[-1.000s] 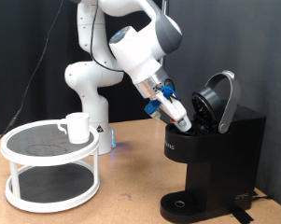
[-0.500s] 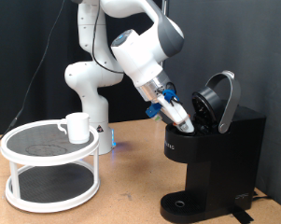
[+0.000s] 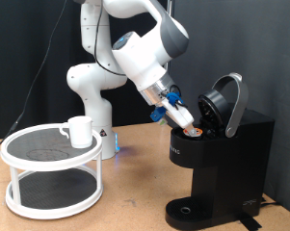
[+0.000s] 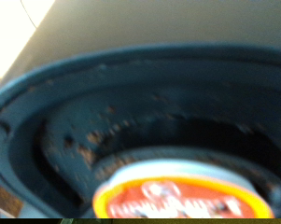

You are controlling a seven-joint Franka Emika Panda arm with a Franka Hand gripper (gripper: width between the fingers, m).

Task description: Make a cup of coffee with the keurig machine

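Note:
The black keurig machine (image 3: pixel 226 159) stands at the exterior view's right with its domed lid (image 3: pixel 227 101) hinged up. My gripper (image 3: pixel 190 122) reaches down at an angle into the open top. It is wide open and has let go of a small coffee pod (image 3: pixel 193 125) with an orange rim, right at the pod chamber's edge. In the wrist view the pod's orange-ringed top (image 4: pixel 182 198) fills the lower part, with the dark round chamber (image 4: pixel 93 131) close behind it; my fingers do not show there. The white cup (image 3: pixel 80 131) stands on the rack at the exterior view's left, far from the gripper.
A white two-tier round rack (image 3: pixel 48 188) stands on the wooden table (image 3: pixel 135 192) at the exterior view's left. The robot's white base (image 3: pixel 92 87) is behind it. The machine's round drip base (image 3: pixel 188 210) has nothing on it.
The arm has barely moved and the hand has tilted a little; the pod's orange rim now shows at the fingertips. The lid, cup and rack have not moved.

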